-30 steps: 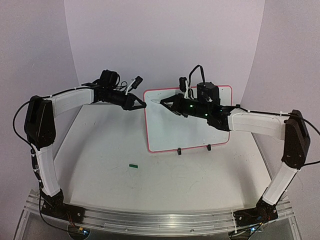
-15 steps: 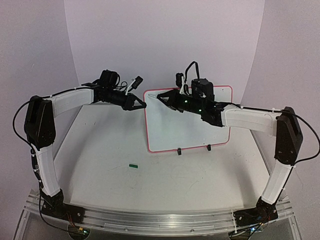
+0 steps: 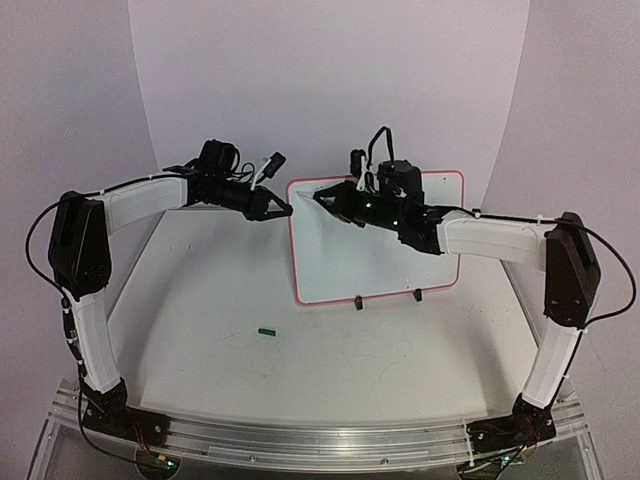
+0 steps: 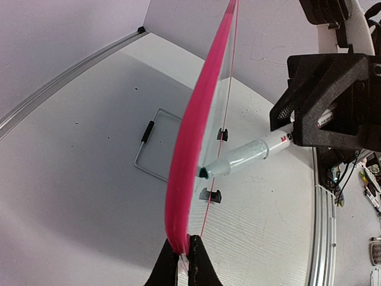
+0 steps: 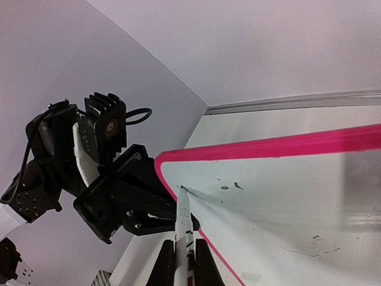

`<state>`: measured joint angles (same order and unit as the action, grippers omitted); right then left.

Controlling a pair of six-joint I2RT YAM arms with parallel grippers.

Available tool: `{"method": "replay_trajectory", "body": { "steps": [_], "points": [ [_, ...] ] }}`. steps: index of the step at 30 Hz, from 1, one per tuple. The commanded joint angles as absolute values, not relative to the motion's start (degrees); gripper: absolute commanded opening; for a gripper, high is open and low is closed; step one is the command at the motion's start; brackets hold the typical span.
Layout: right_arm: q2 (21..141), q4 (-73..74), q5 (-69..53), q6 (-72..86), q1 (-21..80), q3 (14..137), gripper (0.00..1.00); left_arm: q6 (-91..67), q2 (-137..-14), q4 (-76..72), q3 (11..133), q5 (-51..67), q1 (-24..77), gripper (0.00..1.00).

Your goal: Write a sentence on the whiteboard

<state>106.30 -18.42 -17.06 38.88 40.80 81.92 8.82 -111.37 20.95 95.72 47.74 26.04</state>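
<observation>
The whiteboard (image 3: 372, 262), white with a thin red frame, stands upright on two black clip feet (image 3: 357, 301). My left gripper (image 3: 287, 210) is shut on the frame's upper left edge; the left wrist view shows the red frame (image 4: 191, 149) pinched between its tips (image 4: 184, 253). My right gripper (image 5: 183, 265) is shut on a white marker (image 5: 183, 223). The marker's tip touches the board (image 5: 286, 190) near its top left corner. From above, the right gripper (image 3: 335, 203) hangs in front of that corner. The sentence is out of view; only a few dark specks (image 5: 229, 186) show.
A small green marker cap (image 3: 266, 331) lies on the table at the front left of the board. A wire clip handle (image 4: 153, 149) lies flat behind the board. The curved backdrop wall rises close behind it.
My right arm has carried the marker slightly left and up, near the board's top left corner. The left arm and the board have not moved.
</observation>
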Motion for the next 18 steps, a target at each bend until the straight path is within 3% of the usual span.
{"method": "replay_trajectory", "body": {
  "steps": [1,18],
  "points": [
    [105.0,-19.5,-12.7,39.2,40.3,80.0,0.00,10.5,-108.9,22.8,94.4,46.3,27.0,0.00],
    [99.2,-23.1,-16.7,38.5,40.3,76.7,0.00,10.3,-108.7,22.7,94.4,45.5,27.1,0.00]
  ]
}}
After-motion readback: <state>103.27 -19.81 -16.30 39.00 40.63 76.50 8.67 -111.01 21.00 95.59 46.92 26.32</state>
